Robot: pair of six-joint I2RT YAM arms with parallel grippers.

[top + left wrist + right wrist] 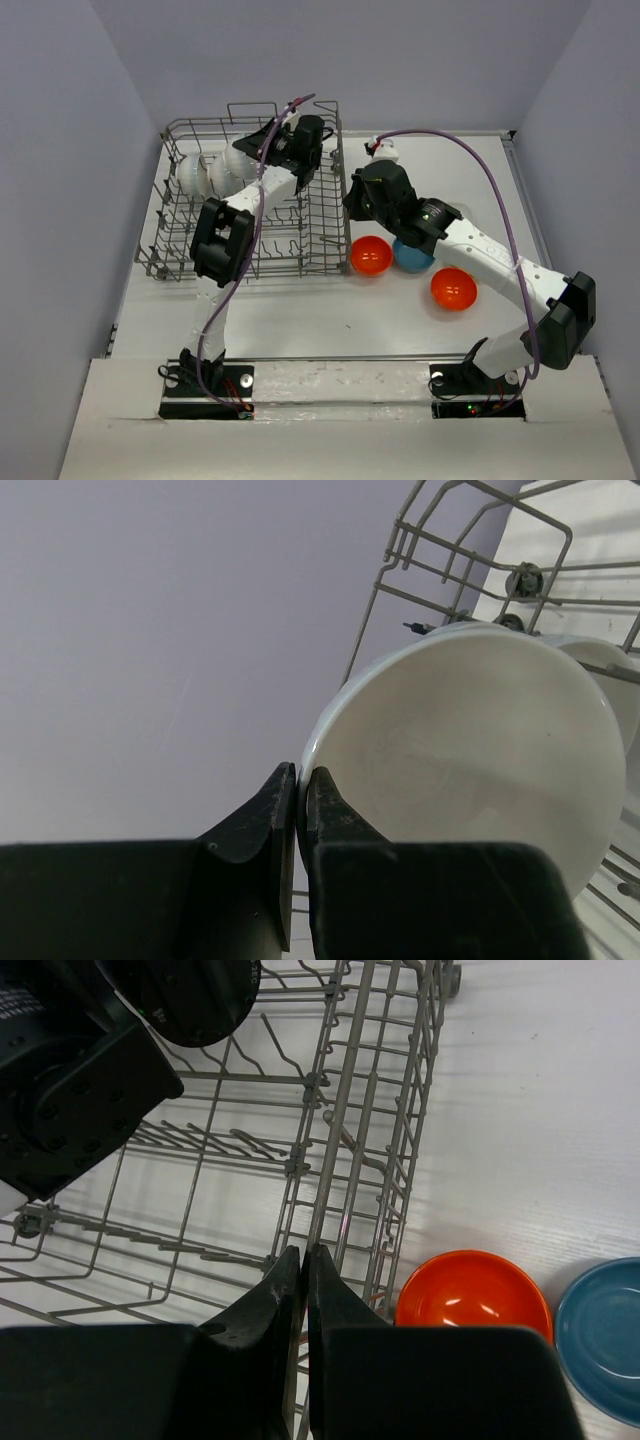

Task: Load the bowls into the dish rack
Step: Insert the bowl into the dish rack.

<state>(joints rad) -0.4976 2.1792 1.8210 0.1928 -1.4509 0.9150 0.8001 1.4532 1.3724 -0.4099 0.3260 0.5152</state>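
While the left gripper (301, 772) is clamping its two fingers on the rim of a white bowl (470, 750), it is holding that bowl tilted on edge inside the far part of the dish rack (310, 250), hollow side facing the wrist camera. A second white bowl (612, 675) is standing just behind it among the wires, and in the top view both are showing as pale rounds in the rack's far left corner. The right gripper (303, 1252) is hanging with its fingers pressed together over the rack's right-hand wall. A wire is running down toward the fingertips, but I cannot tell whether it is being pinched. Just outside that wall, an orange bowl (473, 1295) is sitting upright on the white table (320, 320), with a blue bowl (605, 1335) right beside it. A second orange bowl (452, 289) is lying nearer the arm bases, close to the blue one and partly under the right arm.
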